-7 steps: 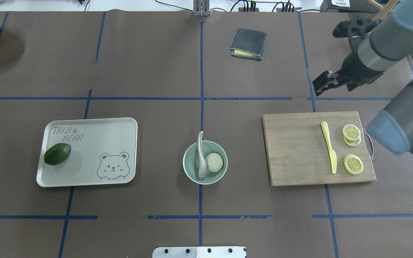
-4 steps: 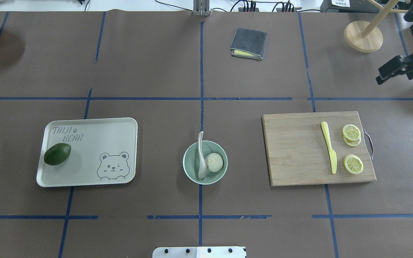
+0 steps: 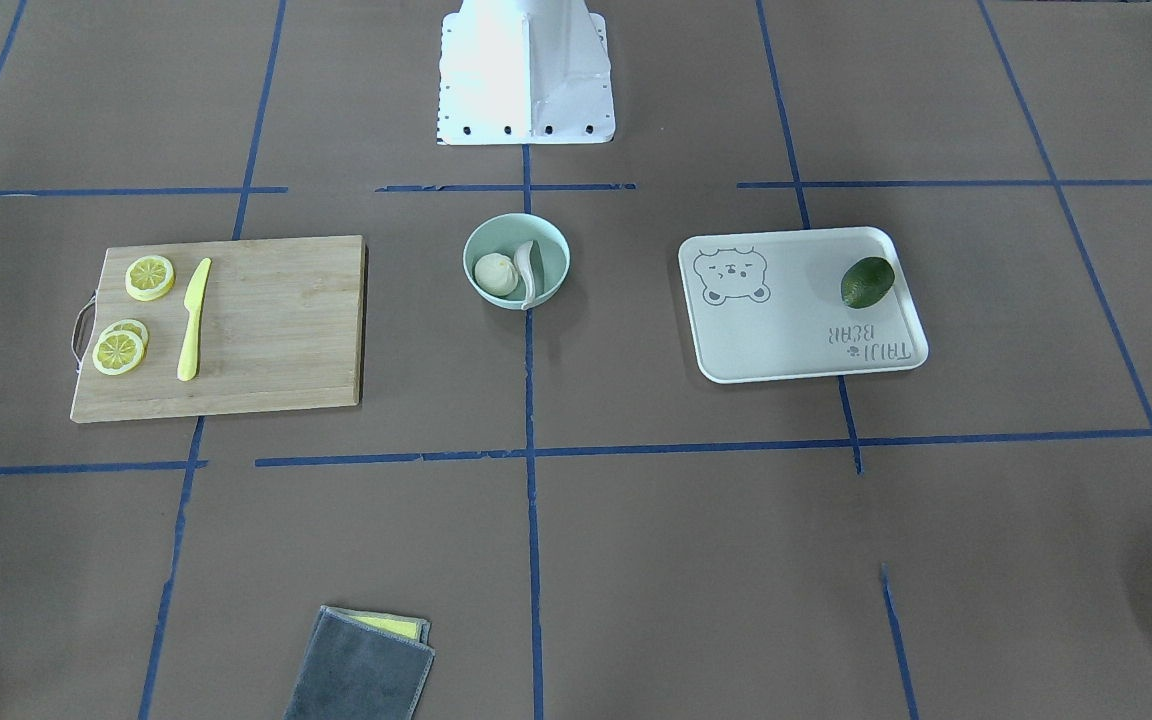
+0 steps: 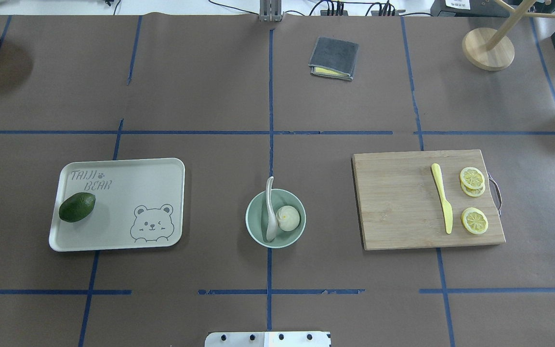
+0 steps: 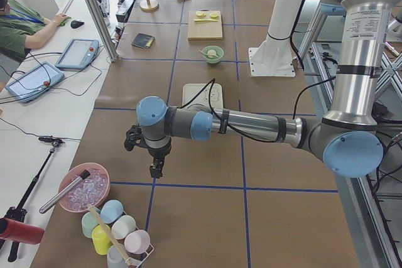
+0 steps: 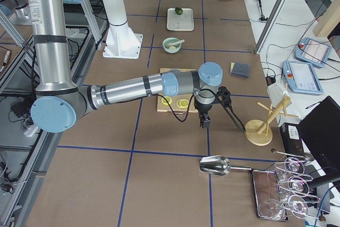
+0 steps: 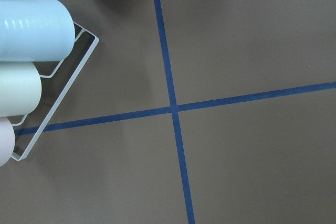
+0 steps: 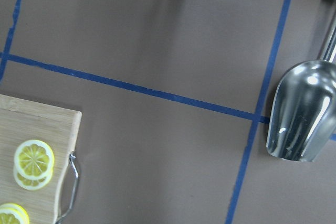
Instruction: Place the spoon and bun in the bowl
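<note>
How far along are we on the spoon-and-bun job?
Done, by the look of it: the spoon and the bun both lie inside the bowl, the spoon's handle leaning over the rim. Nothing looks in hand: the left gripper and right gripper hang far off to either side. Nothing is left to place.

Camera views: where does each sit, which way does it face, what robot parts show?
Front-facing: across the table, steeply down at the bowl; robot base only.
Overhead: behind the robot, forward-down; base edge only; shares the bowl with front-facing.
Exterior left: table's left end, along it; left arm, left claw.
Exterior right: opposite end; right arm, right claw.
Left wrist: down at cups; no claw shows.
Right wrist: down at metal scoop, cutting board; no claw.
</note>
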`<state>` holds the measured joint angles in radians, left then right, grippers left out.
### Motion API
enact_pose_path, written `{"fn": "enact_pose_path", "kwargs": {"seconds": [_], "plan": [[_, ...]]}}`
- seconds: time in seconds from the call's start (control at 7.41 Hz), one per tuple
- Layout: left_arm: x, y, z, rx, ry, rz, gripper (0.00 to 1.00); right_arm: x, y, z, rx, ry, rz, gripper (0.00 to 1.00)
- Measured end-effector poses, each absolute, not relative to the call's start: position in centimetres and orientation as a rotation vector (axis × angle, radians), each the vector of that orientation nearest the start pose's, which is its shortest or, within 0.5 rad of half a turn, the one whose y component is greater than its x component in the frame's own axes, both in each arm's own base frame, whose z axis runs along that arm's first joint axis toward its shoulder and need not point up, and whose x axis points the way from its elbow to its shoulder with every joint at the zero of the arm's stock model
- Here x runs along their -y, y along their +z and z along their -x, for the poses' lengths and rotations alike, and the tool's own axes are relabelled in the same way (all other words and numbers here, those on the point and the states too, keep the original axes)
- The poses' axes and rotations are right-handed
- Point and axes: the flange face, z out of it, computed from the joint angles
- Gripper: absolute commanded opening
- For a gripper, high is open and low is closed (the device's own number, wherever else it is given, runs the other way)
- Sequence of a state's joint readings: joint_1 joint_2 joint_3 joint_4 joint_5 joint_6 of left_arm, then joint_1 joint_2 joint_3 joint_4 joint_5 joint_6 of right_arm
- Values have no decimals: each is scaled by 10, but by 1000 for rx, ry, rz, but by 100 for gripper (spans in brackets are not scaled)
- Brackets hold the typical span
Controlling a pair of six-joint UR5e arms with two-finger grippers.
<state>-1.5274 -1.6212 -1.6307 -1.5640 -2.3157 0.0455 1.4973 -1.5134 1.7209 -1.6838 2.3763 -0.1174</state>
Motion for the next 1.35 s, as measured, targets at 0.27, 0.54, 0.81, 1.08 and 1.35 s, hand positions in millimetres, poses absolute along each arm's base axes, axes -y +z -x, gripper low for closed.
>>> {"fn": "enact_pose_path", "kwargs": {"seconds": [0.27, 0.54, 0.81, 1.08, 1.35], "plan": [[514, 613, 43, -746, 119, -88, 100, 511, 608, -51, 814, -235, -93, 100], [507, 621, 44, -744, 114, -77, 100, 508, 629, -57, 810, -231, -84, 100], [499, 630, 45, -741, 110, -63, 100, 507, 654, -58, 804, -214, -78, 100], [495, 634, 45, -741, 106, -55, 100, 511, 659, -58, 806, -91, -53, 100], [494, 635, 45, -744, 105, -52, 100, 514, 656, -58, 812, -8, -42, 100]]}}
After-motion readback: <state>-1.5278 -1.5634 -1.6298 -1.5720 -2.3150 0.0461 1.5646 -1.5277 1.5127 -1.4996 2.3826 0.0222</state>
